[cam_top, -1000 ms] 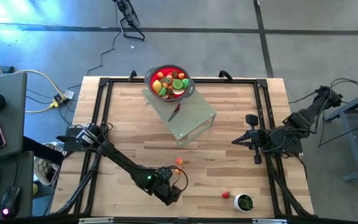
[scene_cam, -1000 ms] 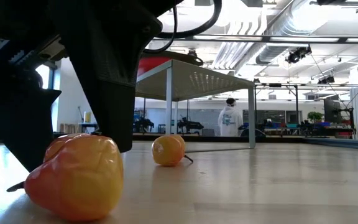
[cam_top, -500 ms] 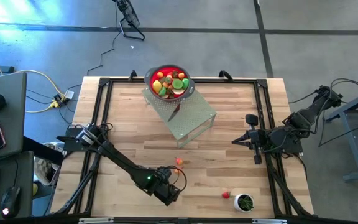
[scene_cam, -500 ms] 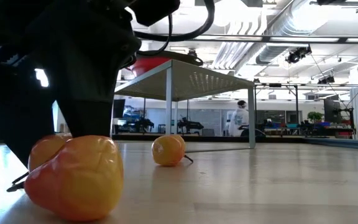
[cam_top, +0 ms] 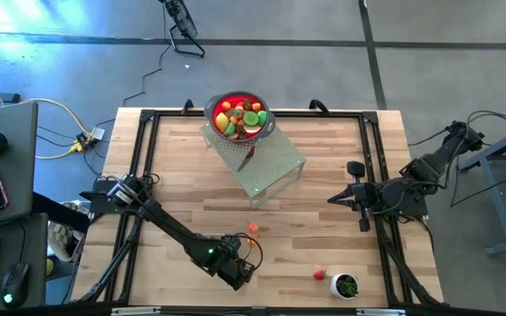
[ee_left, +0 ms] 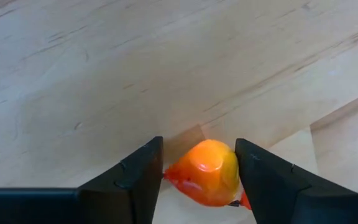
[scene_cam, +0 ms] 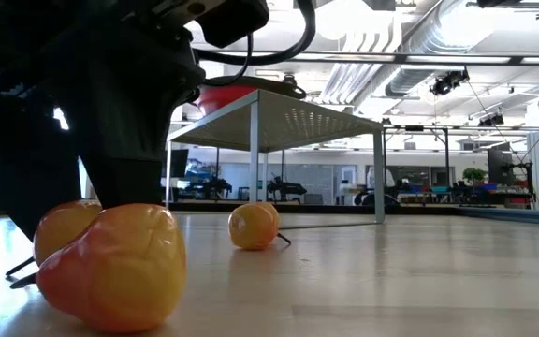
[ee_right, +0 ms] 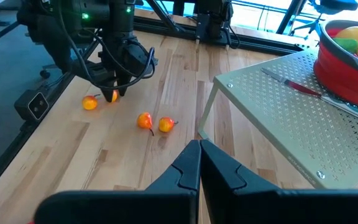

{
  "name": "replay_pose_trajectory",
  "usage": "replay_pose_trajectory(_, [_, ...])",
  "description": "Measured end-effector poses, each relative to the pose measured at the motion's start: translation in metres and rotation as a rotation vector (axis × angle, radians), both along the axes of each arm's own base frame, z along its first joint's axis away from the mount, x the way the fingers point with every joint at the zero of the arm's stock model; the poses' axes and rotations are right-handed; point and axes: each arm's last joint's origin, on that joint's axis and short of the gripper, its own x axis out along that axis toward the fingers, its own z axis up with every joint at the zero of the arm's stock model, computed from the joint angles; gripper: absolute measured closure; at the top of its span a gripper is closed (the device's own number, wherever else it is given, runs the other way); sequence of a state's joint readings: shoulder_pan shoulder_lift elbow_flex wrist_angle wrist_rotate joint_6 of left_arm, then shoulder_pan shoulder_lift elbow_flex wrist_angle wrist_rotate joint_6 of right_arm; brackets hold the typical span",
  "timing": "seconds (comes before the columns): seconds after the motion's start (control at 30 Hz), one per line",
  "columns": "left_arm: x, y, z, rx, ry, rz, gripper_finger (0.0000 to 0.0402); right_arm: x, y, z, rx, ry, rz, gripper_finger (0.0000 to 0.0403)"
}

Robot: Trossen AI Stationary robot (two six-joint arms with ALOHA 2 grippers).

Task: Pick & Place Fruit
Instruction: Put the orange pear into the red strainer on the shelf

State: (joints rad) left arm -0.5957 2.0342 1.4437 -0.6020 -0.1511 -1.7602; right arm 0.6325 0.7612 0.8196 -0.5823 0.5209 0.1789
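Left hand (cam_top: 246,271) hides its fruit from above; white cup (cam_top: 346,285) contents indistinct

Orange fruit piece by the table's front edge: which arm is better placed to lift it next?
Left. The left gripper already straddles the orange fruit piece, one finger on each side. The right gripper waits shut near the right edge, far from it.

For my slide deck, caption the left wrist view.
Left claw straddling an orange toy fruit on the wooden table.

Open tabletop (cam_top: 183,167) left and centre. Obstacles: perforated stand (cam_top: 266,162) carrying red bowl (cam_top: 240,116); white cup (cam_top: 347,285) by front edge.
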Motion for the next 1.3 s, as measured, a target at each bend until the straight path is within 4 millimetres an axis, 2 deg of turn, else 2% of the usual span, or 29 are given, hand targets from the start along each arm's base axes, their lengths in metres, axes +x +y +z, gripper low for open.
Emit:
replay_pose_trajectory(0.53, [0.0, 0.0, 0.0, 0.01, -0.006, 0.007, 0.0256, 0.0, 0.0, 0.0, 0.0, 0.0, 0.0, 0.0401])
replay_pose_trajectory(0.93, [0.001, 0.0, 0.0, 0.01, -0.01, 0.007, 0.0258, 0.0, 0.0, 0.0, 0.0, 0.0, 0.0, 0.0401])
replay_pose_trajectory(1.3, [0.01, -0.006, 0.005, -0.059, -0.121, 0.009, 0.0258, 0.0, 0.0, 0.0, 0.0, 0.0, 0.0, 0.0401])
